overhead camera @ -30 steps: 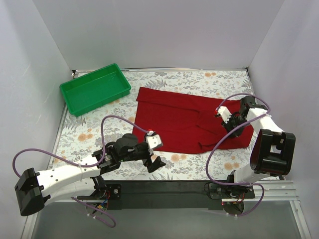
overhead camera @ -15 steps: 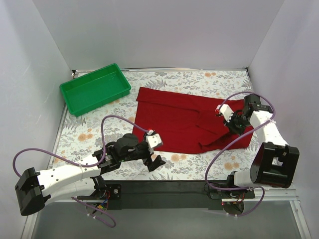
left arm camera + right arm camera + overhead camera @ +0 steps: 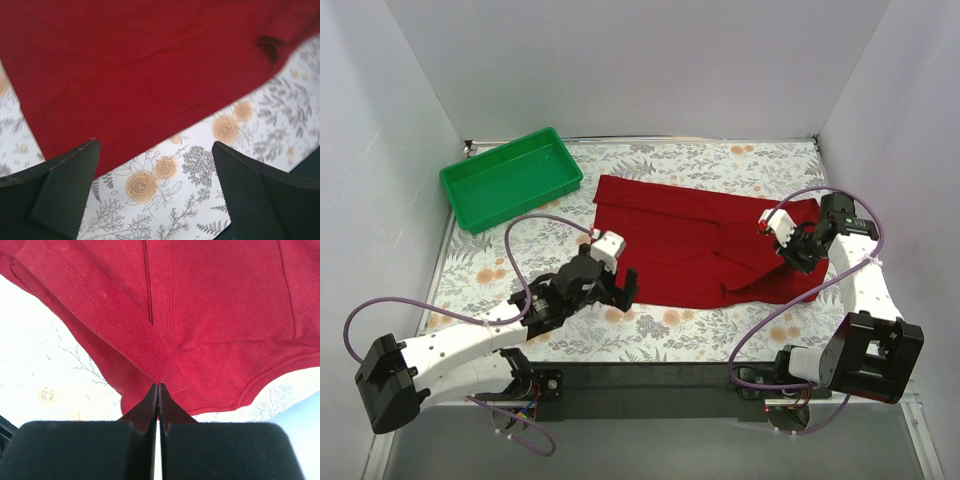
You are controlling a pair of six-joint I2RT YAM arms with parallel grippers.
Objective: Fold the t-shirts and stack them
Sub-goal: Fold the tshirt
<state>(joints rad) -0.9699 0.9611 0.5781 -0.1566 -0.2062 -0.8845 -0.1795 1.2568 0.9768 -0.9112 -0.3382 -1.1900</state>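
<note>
The dark red t-shirt [image 3: 700, 240] lies spread on the flowered table, its long side running left to right. My left gripper [image 3: 612, 290] hovers open over the shirt's near left corner. In the left wrist view the shirt's hem [image 3: 140, 65] crosses just beyond the wide-apart fingers [image 3: 55, 190], with only tablecloth between them. My right gripper [image 3: 800, 258] is at the shirt's right end. In the right wrist view it [image 3: 158, 386] is shut, pinching a ribbed edge of the t-shirt [image 3: 215, 300], and the cloth hangs pulled up off the table.
A green plastic tray [image 3: 510, 178] stands at the back left, holding nothing. White walls close in the table on three sides. Purple cables loop off both arms. The flowered tablecloth [image 3: 720, 330] shows bare along the front.
The left gripper has moved forward from the table's front to the shirt's near left corner. The right gripper has risen, shut on the cloth.
</note>
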